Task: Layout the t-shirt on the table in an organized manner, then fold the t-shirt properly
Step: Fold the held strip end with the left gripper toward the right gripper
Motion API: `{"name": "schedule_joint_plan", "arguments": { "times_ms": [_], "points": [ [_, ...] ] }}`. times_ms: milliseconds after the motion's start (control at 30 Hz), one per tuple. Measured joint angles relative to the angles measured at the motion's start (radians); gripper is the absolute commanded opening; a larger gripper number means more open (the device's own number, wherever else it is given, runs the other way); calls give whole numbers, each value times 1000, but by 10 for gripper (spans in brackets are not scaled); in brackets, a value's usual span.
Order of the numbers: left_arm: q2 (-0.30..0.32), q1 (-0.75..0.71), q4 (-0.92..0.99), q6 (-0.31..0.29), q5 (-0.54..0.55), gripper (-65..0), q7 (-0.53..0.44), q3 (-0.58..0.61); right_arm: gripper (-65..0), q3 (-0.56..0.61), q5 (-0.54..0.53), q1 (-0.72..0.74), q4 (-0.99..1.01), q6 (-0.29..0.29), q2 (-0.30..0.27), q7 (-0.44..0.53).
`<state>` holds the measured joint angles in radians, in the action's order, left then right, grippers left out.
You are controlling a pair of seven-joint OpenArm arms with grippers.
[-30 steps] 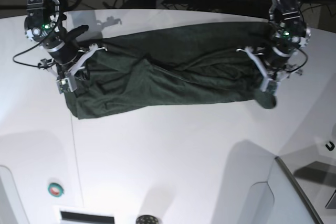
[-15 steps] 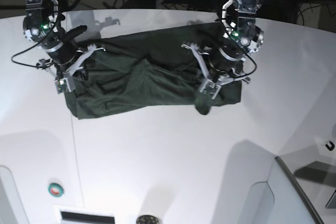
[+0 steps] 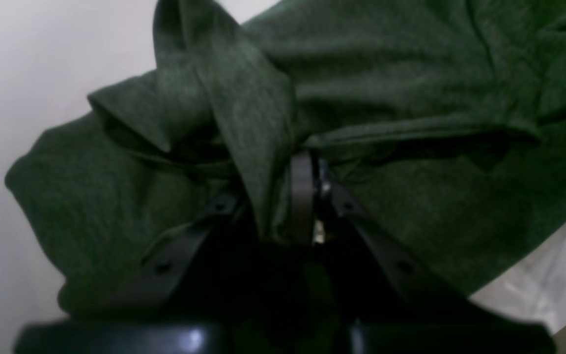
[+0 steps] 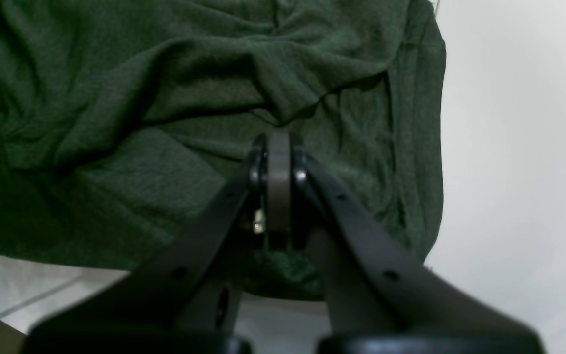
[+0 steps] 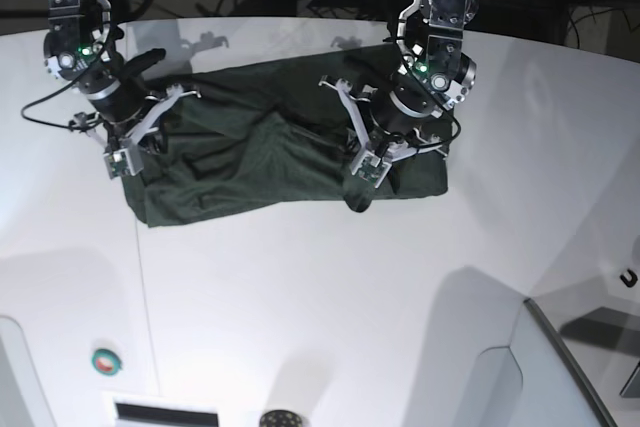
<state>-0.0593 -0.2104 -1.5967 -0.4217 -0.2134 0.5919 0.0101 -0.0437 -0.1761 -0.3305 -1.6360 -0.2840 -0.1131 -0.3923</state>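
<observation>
The dark green t-shirt [image 5: 250, 157] lies bunched and wrinkled across the far half of the white table [image 5: 300, 307]. Its right end is doubled over toward the middle. My left gripper [image 5: 358, 179] hangs over that folded part. In the left wrist view the left gripper [image 3: 307, 196] is shut on a fold of the t-shirt [image 3: 410, 73], with cloth draped over one finger. My right gripper [image 5: 122, 159] sits at the shirt's left edge. In the right wrist view the right gripper [image 4: 278, 182] is shut, its tips in the t-shirt [image 4: 165, 98] and no cloth bunched between the fingers.
A thin dark seam line [image 5: 145, 297] runs down the table on the left. A round green and red button [image 5: 106, 360] sits near the front left edge. A grey raised panel [image 5: 560, 367] fills the front right corner. Dark cables and equipment stand behind the table.
My left gripper has carried the shirt's right end leftward over the rest, shortening the spread cloth. The right arm and the shirt's left edge have stayed put.
</observation>
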Motion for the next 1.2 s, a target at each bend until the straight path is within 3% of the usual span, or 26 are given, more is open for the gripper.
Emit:
{"name": "schedule_joint_plan", "arguments": {
  "times_ms": [733, 1033, 1200],
  "points": [
    [1, 2, 0, 0, 0, -650, 34, 63, -650, 0, 0, 0, 0, 0, 0, 0],
    [6, 2, 0, 0, 3, -311, 37, 157, -650, 3, 0, -2, -3, 0, 0, 0],
    [6, 2, -1, 0, 0, -224, 37, 173, -650, 3, 0, -2, -3, 0, 0, 0]
  ]
}}
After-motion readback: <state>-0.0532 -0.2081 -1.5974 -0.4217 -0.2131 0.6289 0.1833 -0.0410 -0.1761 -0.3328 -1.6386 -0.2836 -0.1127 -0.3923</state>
